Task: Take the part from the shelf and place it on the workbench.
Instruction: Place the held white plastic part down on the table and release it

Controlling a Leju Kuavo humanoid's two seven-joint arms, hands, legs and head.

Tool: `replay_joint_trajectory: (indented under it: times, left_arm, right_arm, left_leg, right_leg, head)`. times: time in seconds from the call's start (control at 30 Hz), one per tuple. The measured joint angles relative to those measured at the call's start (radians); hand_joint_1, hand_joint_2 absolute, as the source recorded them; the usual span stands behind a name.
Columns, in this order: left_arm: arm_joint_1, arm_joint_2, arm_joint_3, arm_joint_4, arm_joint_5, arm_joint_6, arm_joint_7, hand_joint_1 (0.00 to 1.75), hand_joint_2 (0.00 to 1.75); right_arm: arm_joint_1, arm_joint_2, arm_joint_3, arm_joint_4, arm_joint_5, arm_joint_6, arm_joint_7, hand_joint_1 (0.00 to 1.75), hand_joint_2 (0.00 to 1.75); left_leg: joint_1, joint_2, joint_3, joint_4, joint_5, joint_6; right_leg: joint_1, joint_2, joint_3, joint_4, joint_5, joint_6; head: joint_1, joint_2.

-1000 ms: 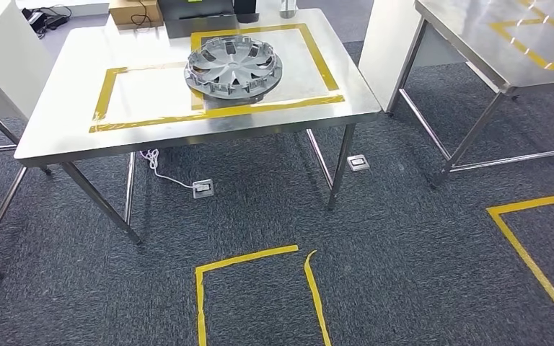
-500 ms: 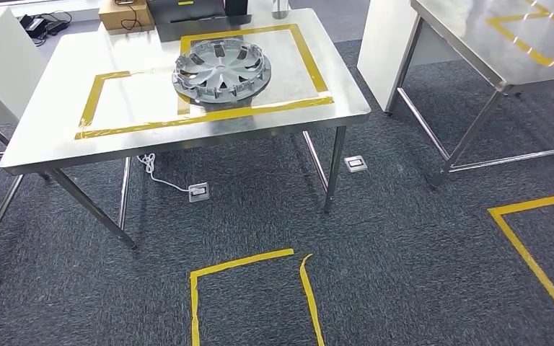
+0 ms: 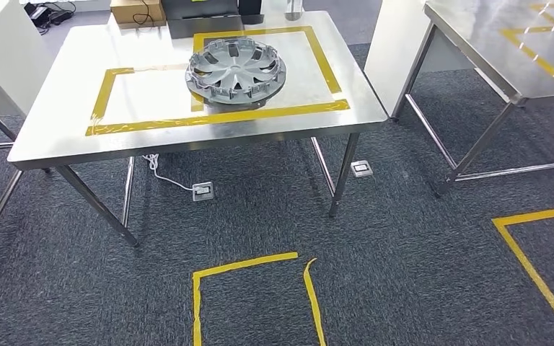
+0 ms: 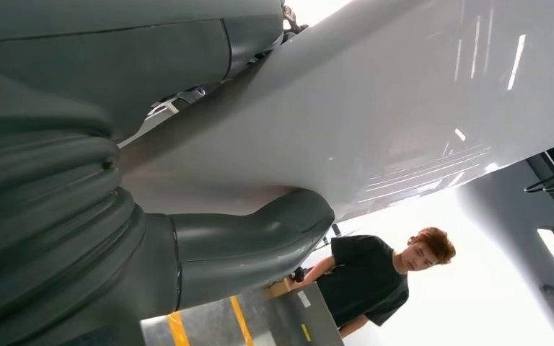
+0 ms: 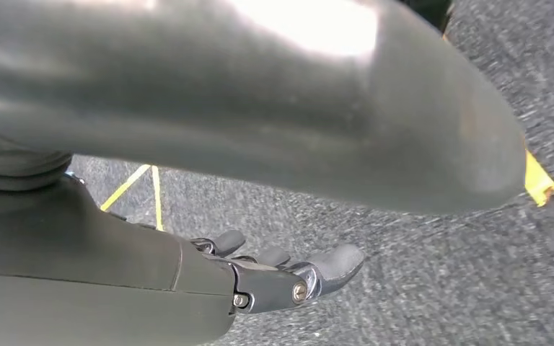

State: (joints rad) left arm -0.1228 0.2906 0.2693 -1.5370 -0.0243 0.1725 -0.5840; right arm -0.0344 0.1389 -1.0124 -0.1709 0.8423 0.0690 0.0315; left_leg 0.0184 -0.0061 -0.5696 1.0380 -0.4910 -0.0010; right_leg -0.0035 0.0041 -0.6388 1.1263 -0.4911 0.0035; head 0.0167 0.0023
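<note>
A grey wheel cover (image 3: pixel 236 69) lies flat on the steel workbench (image 3: pixel 58 137), across the edge between two yellow-taped rectangles. The workbench stands some way ahead of me over dark carpet. My left hand (image 4: pixel 187 245) holds nothing; its thick thumb (image 4: pixel 274 231) lies stretched out beside a pale glossy surface. Above the carpet hangs my right hand (image 5: pixel 274 277), its dark fingers (image 5: pixel 332 263) straight and apart from the thumb, with nothing in them.
A second steel table (image 3: pixel 490 43) stands at the right, with a white panel (image 3: pixel 397 50) between the two tables. A cardboard box (image 3: pixel 137 10) sits at the workbench's far edge. Yellow tape (image 3: pixel 252 288) marks the floor ahead. A person (image 4: pixel 375 277) stands nearby.
The whole picture has shifted slightly, so the camera moved. The wheel cover stays where it was on the workbench.
</note>
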Motion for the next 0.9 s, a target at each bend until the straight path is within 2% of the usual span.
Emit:
replay_joint_trajectory:
  times: [0.03,0.07,0.2,0.23,0.27,0.33,0.37,0.4,0.43,0.47,0.5,0.53,0.57,0.6,0.7,0.73,0.77,0.83,0.87,0.9]
  left_arm:
    - [0.000,0.000,0.000,0.001,-0.001,0.000,0.000,1.75,1.75]
    - [0.000,0.000,0.000,0.001,-0.001,-0.001,-0.001,1.75,1.75]
    - [-0.001,0.000,-0.001,0.001,-0.002,-0.001,-0.003,1.75,1.75]
    - [-0.002,0.001,-0.001,0.001,-0.002,-0.001,-0.003,1.75,1.75]
    - [-0.002,0.001,-0.001,0.002,-0.002,-0.001,-0.003,1.75,1.75]
    - [-0.001,0.000,-0.001,0.006,-0.002,-0.001,-0.002,1.75,1.75]
    - [0.001,0.000,-0.001,0.008,-0.002,-0.001,-0.002,1.75,1.75]
    - [0.002,0.000,-0.001,0.009,-0.002,-0.001,-0.002,1.75,1.75]
    - [0.002,-0.001,-0.001,0.010,-0.002,-0.001,-0.002,1.75,1.75]
    - [0.001,0.000,-0.001,0.010,-0.002,-0.001,-0.002,1.75,1.75]
    - [0.001,-0.001,-0.001,0.011,-0.002,-0.001,-0.002,1.75,1.75]
    - [-0.001,-0.001,-0.001,0.011,-0.002,-0.001,-0.002,1.75,1.75]
    - [-0.001,-0.001,-0.002,0.012,-0.003,-0.001,-0.002,1.75,1.75]
    - [-0.002,-0.002,-0.002,0.013,-0.003,-0.001,-0.002,1.75,1.75]
    - [-0.005,-0.003,-0.002,0.015,-0.007,-0.004,-0.003,1.75,1.75]
    - [-0.007,-0.003,-0.003,0.016,-0.008,-0.004,-0.004,1.75,1.75]
    - [-0.009,-0.003,-0.003,0.017,-0.008,-0.005,-0.004,1.75,1.75]
    - [-0.013,-0.004,-0.003,0.022,-0.008,-0.007,-0.005,1.75,1.75]
    - [-0.013,-0.005,-0.003,0.026,-0.008,-0.008,-0.005,1.75,1.75]
    - [-0.013,-0.005,-0.003,0.029,-0.008,-0.009,-0.005,1.75,1.75]
  right_arm:
    - [-0.001,0.000,0.000,0.000,0.000,0.000,0.000,0.00,0.00]
    - [-0.001,0.000,0.000,0.000,0.000,0.000,0.000,0.00,0.00]
    - [-0.001,0.001,0.000,0.000,0.000,-0.001,0.000,0.00,0.00]
    - [-0.001,0.001,0.000,0.000,0.000,-0.001,0.000,0.00,0.00]
    - [0.000,0.001,0.000,0.000,0.000,-0.001,0.000,0.00,0.00]
    - [0.000,0.001,0.000,0.000,0.000,-0.001,0.000,0.00,0.00]
    - [0.000,0.001,0.000,0.000,0.000,-0.001,0.000,0.00,0.00]
    - [0.000,0.002,0.000,0.000,0.000,-0.001,0.000,0.00,0.00]
    - [0.001,0.002,0.000,0.000,0.000,-0.001,0.000,0.00,0.00]
    - [0.001,0.002,0.000,0.000,0.000,-0.001,0.000,0.00,0.00]
    - [0.001,0.002,0.000,0.000,0.000,-0.001,0.000,0.00,0.00]
    - [0.000,0.002,0.000,0.000,0.000,-0.001,0.000,0.00,0.00]
    - [-0.001,0.002,0.000,0.000,0.000,-0.001,0.000,0.00,0.00]
    - [-0.002,0.002,0.000,0.000,0.000,-0.001,0.000,0.00,0.00]
    - [-0.002,0.002,0.000,0.000,0.000,-0.001,0.000,0.00,0.00]
    - [-0.002,0.002,0.000,0.000,0.000,-0.001,0.000,0.00,0.00]
    - [-0.003,0.002,0.000,0.000,0.000,-0.001,0.000,0.00,0.00]
    - [-0.001,0.003,0.000,0.000,0.000,0.000,0.000,0.00,0.00]
    - [0.000,0.003,-0.001,0.000,0.000,0.000,0.000,0.00,0.00]
    - [0.003,0.003,-0.001,0.000,0.000,0.000,-0.001,0.00,0.00]
  left_leg:
    - [-0.002,-0.001,0.003,0.001,-0.004,-0.005]
    - [-0.003,-0.001,0.004,0.000,-0.007,-0.010]
    - [0.001,0.000,0.007,0.009,-0.019,-0.034]
    - [0.001,0.001,-0.005,0.040,-0.034,-0.038]
    - [0.002,0.002,-0.031,0.093,-0.056,-0.041]
    - [0.003,0.002,-0.104,0.221,-0.099,-0.046]
    - [0.003,0.002,-0.134,0.262,-0.102,-0.048]
    - [0.004,0.002,-0.146,0.267,-0.085,-0.049]
    - [0.004,0.002,-0.139,0.232,-0.050,-0.049]
    - [0.005,0.004,-0.115,0.168,-0.004,-0.048]
    - [0.003,0.006,-0.087,0.103,0.028,-0.047]
    - [0.001,0.007,-0.061,0.049,0.045,-0.042]
    - [-0.001,0.008,-0.046,0.018,0.047,-0.036]
    - [-0.002,0.007,-0.041,0.008,0.037,-0.028]
    - [0.000,0.003,-0.029,0.001,0.025,-0.004]
    - [0.000,0.002,-0.022,0.001,0.020,0.003]
    - [0.000,0.002,-0.015,0.000,0.015,0.007]
    - [-0.002,0.002,-0.006,0.000,0.003,0.013]
    - [-0.005,0.001,0.001,0.000,-0.003,0.015]
    - [-0.007,0.001,0.009,0.000,-0.011,0.016]
  right_leg:
    - [0.001,0.000,0.021,-0.050,0.019,-0.004]
    - [0.003,0.000,0.032,-0.078,0.024,-0.009]
    - [0.003,0.000,0.046,-0.094,0.018,-0.031]
    - [0.000,-0.001,0.054,-0.099,0.017,-0.037]
    - [-0.002,-0.001,0.062,-0.102,0.014,-0.042]
    - [-0.002,-0.001,0.073,-0.102,0.004,-0.047]
    - [-0.002,-0.001,0.079,-0.102,-0.002,-0.047]
    - [-0.002,-0.001,0.086,-0.102,-0.008,-0.046]
    - [-0.003,0.000,0.096,-0.102,-0.015,-0.043]
    - [-0.004,0.000,0.106,-0.102,-0.024,-0.039]
    - [-0.004,0.000,0.115,-0.101,-0.032,-0.034]
    - [-0.003,0.000,0.121,-0.101,-0.040,-0.027]
    - [-0.001,0.000,0.123,-0.102,-0.046,-0.020]
    - [0.001,0.000,0.126,-0.101,-0.048,-0.013]
    - [0.000,-0.001,0.130,-0.084,-0.053,0.002]
    - [-0.001,-0.001,0.115,-0.054,-0.062,0.006]
    - [-0.002,-0.001,0.086,-0.005,-0.078,0.010]
    - [-0.002,-0.001,-0.001,0.123,-0.120,0.014]
    - [-0.001,-0.001,-0.040,0.167,-0.131,0.013]
    - [0.000,-0.001,-0.065,0.179,-0.124,0.010]
  head:
    - [0.000,0.000]
    - [-0.001,0.000]
    - [-0.002,0.000]
    - [-0.004,0.000]
    - [-0.005,0.000]
    - [-0.006,0.000]
    - [-0.006,0.000]
    - [-0.006,0.000]
    - [-0.006,0.000]
    - [-0.006,0.000]
    - [-0.006,0.000]
    - [-0.008,0.000]
    - [-0.008,0.000]
    - [-0.008,0.000]
    - [-0.006,0.000]
    - [-0.005,0.000]
    - [-0.003,0.000]
    - [-0.001,0.000]
    - [-0.001,0.000]
    - [-0.001,0.000]
